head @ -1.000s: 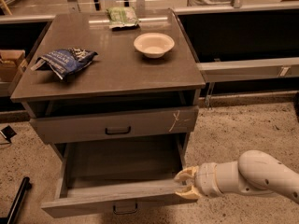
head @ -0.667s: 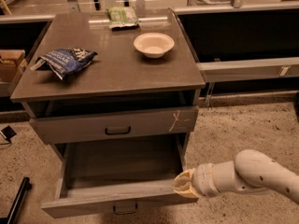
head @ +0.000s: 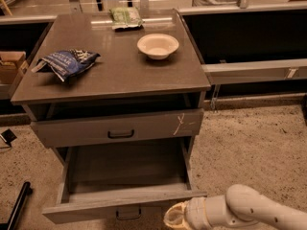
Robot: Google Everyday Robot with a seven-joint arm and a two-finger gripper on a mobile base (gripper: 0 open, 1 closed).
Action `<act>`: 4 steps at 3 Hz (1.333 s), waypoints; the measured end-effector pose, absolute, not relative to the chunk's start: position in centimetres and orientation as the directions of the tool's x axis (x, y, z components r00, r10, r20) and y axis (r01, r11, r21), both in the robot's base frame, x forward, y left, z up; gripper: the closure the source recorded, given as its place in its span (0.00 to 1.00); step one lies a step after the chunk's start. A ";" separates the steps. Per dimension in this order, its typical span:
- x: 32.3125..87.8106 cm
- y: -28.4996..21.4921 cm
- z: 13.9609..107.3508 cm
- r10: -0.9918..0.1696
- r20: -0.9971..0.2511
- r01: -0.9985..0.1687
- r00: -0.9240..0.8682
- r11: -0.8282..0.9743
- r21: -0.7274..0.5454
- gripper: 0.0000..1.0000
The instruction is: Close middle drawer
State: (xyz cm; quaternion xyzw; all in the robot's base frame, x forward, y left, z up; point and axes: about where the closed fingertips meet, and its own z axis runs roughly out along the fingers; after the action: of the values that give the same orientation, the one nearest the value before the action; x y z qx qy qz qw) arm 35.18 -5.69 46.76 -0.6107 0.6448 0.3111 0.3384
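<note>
press flat on the low front of the middle drawer [head: 120,207], pulled far out beneath the scratched drawer [head: 120,128], bringing the gripper [head: 175,217], low by the front's right end with opening impossible to tell, nearer the handle [head: 128,215], then push straight in to avoid skewing.

- The gripper [head: 175,217], just below the right front corner of the middle drawer [head: 120,204], is cut by the bottom edge.
- The print on the blue bag [head: 67,63] cannot be read.
</note>
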 end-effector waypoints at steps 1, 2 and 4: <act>33.4 -3.0 42.7 -0.593 -0.805 -0.998 -0.009 0.058 -0.032 0.98; 34.1 -0.8 38.8 -0.598 -0.802 -0.991 -0.014 0.112 -0.066 0.76; 40.2 1.7 33.0 -0.597 -0.801 -0.963 -0.047 0.240 -0.122 0.29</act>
State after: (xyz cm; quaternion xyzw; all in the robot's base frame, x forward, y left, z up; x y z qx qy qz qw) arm 40.21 1.71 33.02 -0.5698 0.6845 0.2350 0.3894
